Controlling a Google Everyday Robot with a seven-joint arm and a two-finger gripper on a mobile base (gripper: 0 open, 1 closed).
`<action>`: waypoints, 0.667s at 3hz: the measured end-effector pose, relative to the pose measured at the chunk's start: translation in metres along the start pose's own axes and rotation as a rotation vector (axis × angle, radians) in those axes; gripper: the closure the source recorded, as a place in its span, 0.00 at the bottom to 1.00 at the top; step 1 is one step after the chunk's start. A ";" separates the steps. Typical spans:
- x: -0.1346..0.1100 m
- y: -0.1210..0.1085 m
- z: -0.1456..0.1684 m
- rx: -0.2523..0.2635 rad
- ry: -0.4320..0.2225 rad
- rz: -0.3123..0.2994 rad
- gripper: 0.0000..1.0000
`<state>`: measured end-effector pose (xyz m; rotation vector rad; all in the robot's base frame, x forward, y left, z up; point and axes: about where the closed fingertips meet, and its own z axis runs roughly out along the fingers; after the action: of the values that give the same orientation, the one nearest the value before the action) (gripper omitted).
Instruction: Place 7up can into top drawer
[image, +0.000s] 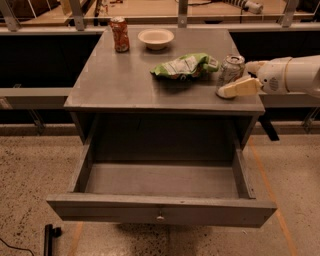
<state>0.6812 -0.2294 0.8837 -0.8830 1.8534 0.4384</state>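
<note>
**Entry: 7up can at counter edge, top drawer standing open**

Item 1, 7up can (231, 69). We list it upright on the counter (115, 80), near the right front corner, just beside a crumpled green chip bag (185, 65). It is not yet in the drawer.

Item 2, claw (234, 80). It reaches in level from the right on a white arm (295, 75). We record it as spread open. One cream finger lies low across the front of the can's base, and the other shows behind, at the can's right shoulder. The can sits partly between them. We cannot tell whether either finger touches it, and nothing is lifted. We judge the side-on approach suits a tall, narrow can, since it leaves the bag undisturbed.

Item 3, top drawer (110, 210). It is pulled well out below the counter, with its round knob (160, 217) centred on the front panel. Its floor is bare, presumably drawn out to receive the can from above.

Item 4, bystanders. A red-orange can (119, 34) and a pale bowl (156, 37) stand at the far edge, well apart from the claw.

Remaining, in our judgement: close, lift, carry forward past the counter edge, lower and release.
</note>
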 end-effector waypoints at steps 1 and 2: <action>0.002 -0.015 0.016 0.022 -0.039 0.012 0.42; -0.002 -0.020 0.018 0.007 -0.053 -0.013 0.65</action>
<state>0.7079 -0.2310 0.8790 -0.8703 1.7987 0.4432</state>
